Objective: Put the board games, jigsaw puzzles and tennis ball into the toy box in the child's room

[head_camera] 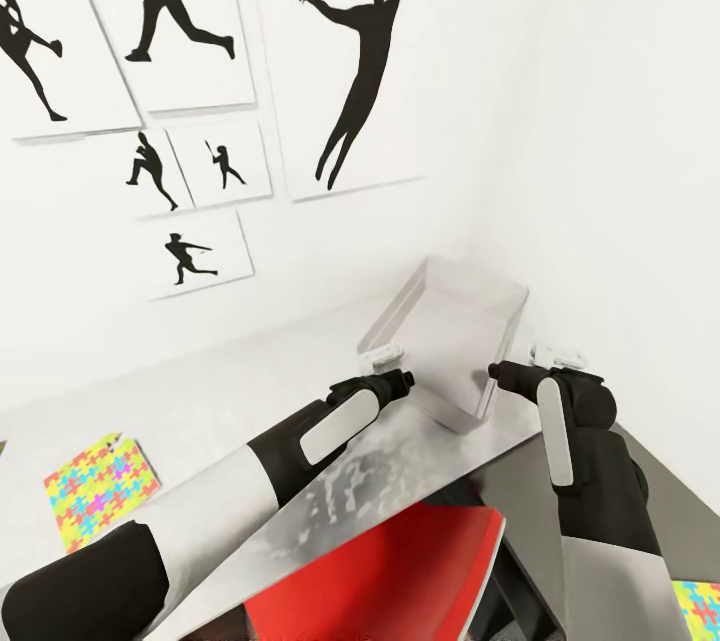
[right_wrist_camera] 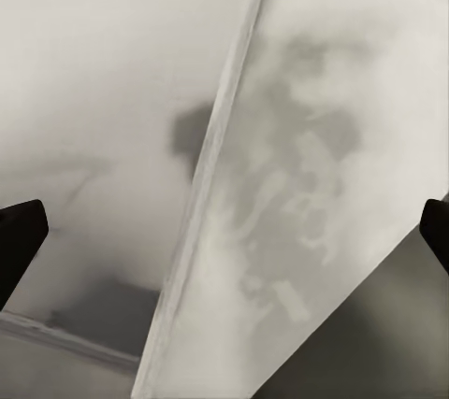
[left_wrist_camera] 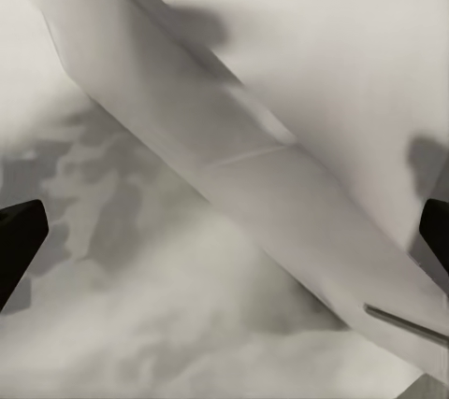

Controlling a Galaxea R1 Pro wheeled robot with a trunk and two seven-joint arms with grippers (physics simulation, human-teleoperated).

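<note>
The light grey toy box [head_camera: 445, 341] stands at the table's far right end, against the white wall; the part of its inside that shows is bare. My left gripper [head_camera: 386, 354] is open at the box's near left corner, and in the left wrist view [left_wrist_camera: 224, 240] a box wall [left_wrist_camera: 234, 137] runs between its wide-apart dark fingertips [left_wrist_camera: 19, 240]. My right gripper [head_camera: 560, 357] hangs open just beside the box's near right corner, over the table edge [right_wrist_camera: 224, 240]. One jigsaw puzzle [head_camera: 100, 486] lies flat on the table [head_camera: 230, 391] at the left.
A second jigsaw-patterned board [head_camera: 698, 609] shows at the lower right corner, below table level and cut by the frame. A red flat object [head_camera: 400, 561] sits under the table's front edge. Silhouette pictures [head_camera: 350, 61] hang on the wall behind.
</note>
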